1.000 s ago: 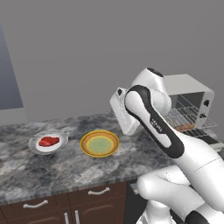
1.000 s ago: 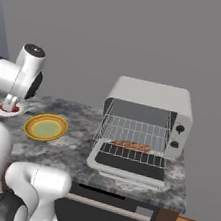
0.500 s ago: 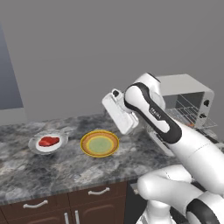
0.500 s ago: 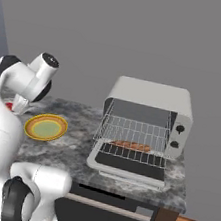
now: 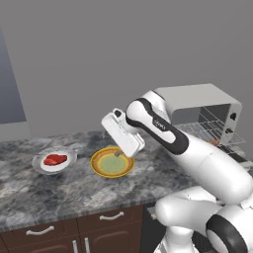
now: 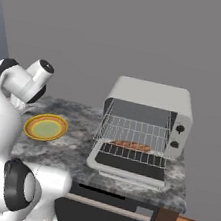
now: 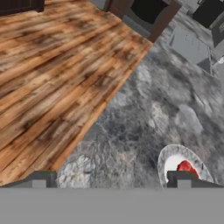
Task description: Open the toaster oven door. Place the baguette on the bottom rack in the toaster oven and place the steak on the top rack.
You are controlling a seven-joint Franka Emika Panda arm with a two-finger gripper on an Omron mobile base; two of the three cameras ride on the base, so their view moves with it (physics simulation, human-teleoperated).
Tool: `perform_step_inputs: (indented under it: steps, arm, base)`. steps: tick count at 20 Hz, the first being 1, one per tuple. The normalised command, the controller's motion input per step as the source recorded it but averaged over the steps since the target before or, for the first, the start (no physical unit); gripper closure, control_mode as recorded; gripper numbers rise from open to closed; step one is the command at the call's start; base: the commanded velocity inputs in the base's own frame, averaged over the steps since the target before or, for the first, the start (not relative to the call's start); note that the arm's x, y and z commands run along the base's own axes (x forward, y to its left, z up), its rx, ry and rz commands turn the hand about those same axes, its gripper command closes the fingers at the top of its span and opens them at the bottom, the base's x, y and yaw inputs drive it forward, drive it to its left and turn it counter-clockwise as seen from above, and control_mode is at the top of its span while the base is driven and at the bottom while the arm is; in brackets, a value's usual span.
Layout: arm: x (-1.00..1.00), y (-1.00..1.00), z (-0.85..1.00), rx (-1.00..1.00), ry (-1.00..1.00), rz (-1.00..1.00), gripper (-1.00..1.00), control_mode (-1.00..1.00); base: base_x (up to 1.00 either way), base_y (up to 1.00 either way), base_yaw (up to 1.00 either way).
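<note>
Steak (image 5: pixel 55 159) is a small bright red chunk sitting on a white plate (image 5: pixel 42 168) at the left end of the grey marble counter (image 5: pixel 59 190). The arm is folded over to the left, elbow high in front of the toaster oven (image 6: pixel 152 100), with the hand angled down over the counter just above the yellow-rimmed green plate (image 5: pixel 112 163). That plate sits between the steak's plate and the oven. In the hand view the gripper (image 7: pixel 108 178) has its two dark tips spread wide with nothing between them, just counter underneath. The steak peeks out right above one tip, so the hand is near it but not touching.

Over at the oven, the door (image 6: pixel 129 166) is folded down flat toward the counter edge. The baguette (image 6: pixel 130 145), a slim golden-brown loaf, lies on the bottom rack (image 6: pixel 146 155), which looks pulled forward a bit. The top rack (image 6: pixel 140 130) sits above it, bare wire.
</note>
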Motion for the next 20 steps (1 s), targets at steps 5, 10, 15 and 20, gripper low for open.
perform_step_inputs:
  steps: [5,10,15,20]
  arm:
    - [0.07,0.08,-0.25,0.0,0.12,0.05,-1.0,-1.0]
    - [0.07,0.1,-0.26,0.0,0.02,0.0,-1.0,-1.0]
    - [0.16,0.17,-0.2,0.0,0.0,0.0,-1.0,-1.0]
    - [0.19,0.17,-0.06,0.0,0.0,0.0,-1.0,-1.0]
  base:
    - [0.0,0.0,0.0]
    - [0.0,0.0,0.0]
    - [0.0,0.0,0.0]
    - [0.0,0.0,0.0]
